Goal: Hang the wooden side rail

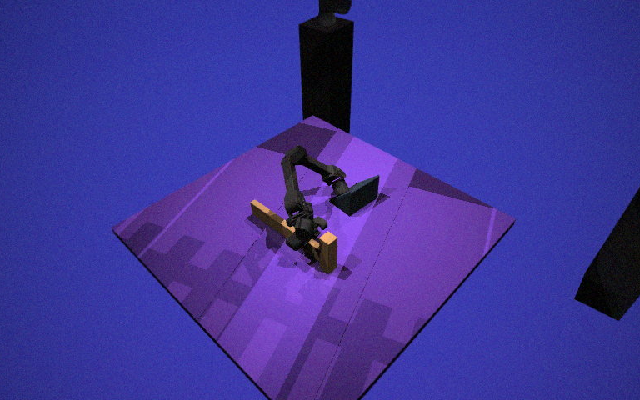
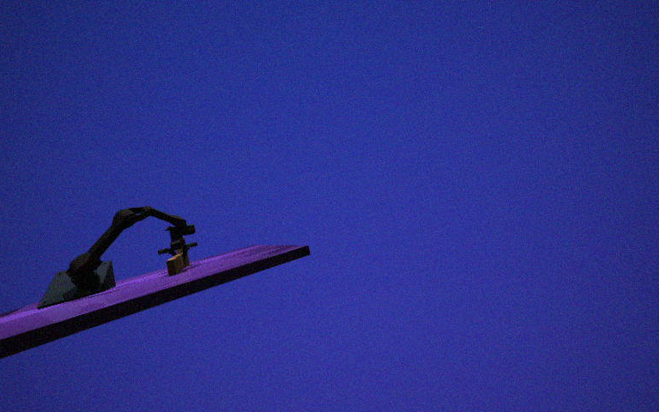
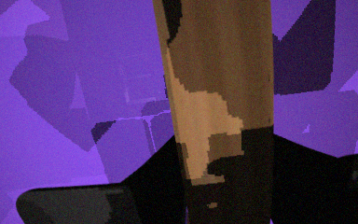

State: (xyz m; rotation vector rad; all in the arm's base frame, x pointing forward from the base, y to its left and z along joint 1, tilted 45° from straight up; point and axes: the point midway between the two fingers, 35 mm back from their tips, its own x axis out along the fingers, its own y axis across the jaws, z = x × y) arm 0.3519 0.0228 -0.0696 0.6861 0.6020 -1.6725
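The black jaws point(image 1: 311, 252) point(image 2: 179, 251) are clenched on the long, flat-sided wooden rail point(image 1: 262, 211) point(image 2: 172, 266) point(image 3: 223, 47), one finger against each broad side, as the wrist view shows. The grip sits toward the rail's hook end, near the upright square wooden post point(image 1: 328, 251) point(image 2: 186, 259); that choice probably gives closer control of the end that has to meet the pins. The rail's other end reaches away from the jaws on the side opposite the post and appears to rest on the purple-lit tabletop point(image 1: 188, 218) point(image 2: 239, 256) point(image 3: 27, 154). Leaving it there makes sense, since the tabletop can take part of the weight and the task wants that end down.

The jaws point downward over the rail, likely so they can lower it and later lift clear without knocking the post. The rail's near end is beside the post, but the steel hooks, the slot and its pins cannot be made out, so whether the hooks are seated is impossible to tell. The job looks to be at the alignment or seating step. Keeping hold is sensible until both hooks bear on their pins; opening early could let the near end drop or catch on just one.
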